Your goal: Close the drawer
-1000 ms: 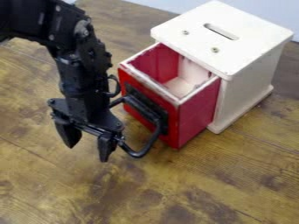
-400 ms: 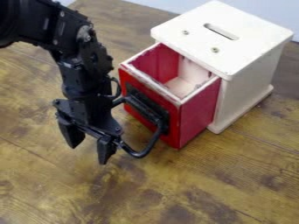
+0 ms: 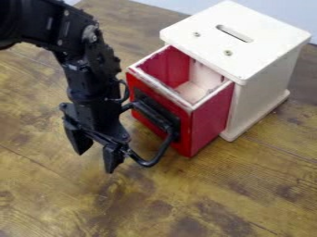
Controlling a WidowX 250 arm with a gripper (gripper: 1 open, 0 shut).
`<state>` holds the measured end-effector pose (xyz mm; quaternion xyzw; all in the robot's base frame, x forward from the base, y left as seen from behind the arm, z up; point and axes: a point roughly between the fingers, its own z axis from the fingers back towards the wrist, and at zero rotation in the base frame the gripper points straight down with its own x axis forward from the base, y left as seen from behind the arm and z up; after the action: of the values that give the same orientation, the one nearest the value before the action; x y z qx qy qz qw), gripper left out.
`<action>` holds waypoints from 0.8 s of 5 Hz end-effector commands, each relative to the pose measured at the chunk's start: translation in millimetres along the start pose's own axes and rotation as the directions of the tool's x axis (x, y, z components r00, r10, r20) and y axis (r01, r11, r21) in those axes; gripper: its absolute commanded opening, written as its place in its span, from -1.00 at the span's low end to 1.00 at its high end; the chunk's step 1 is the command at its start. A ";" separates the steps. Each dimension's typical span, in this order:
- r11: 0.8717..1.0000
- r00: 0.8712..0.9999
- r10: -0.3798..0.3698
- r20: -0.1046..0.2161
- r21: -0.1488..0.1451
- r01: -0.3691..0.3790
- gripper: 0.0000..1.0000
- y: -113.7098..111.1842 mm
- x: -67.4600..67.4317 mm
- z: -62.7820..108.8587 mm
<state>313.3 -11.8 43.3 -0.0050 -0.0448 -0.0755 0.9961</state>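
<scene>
Camera view: I see the red drawer [image 3: 186, 102] pulled well out of its pale wooden casing [image 3: 247, 56], its light wood interior exposed, on a wooden table [image 3: 223, 199]. A black wire handle [image 3: 151, 134] loops forward from the black plate on the drawer front. My gripper [image 3: 95, 150] hangs just in front of the handle, fingers pointing down and spread apart, released, grasping nothing; one finger [image 3: 114, 155] stands just beside the loop.
</scene>
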 end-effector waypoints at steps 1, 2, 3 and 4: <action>0.994 0.969 -0.095 0.228 -0.027 0.104 1.00 -13.0 64.4 36.9; 0.999 0.969 -0.038 0.244 -0.002 0.040 1.00 -11.8 69.8 45.4; 0.999 0.968 0.026 0.248 0.015 -0.030 -1.00 -10.0 72.8 49.8; 1.000 0.995 -0.022 0.102 -0.014 0.023 1.00 -5.2 78.3 48.7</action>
<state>375.7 -31.6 78.4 -0.0116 -0.0791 -0.0825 0.9934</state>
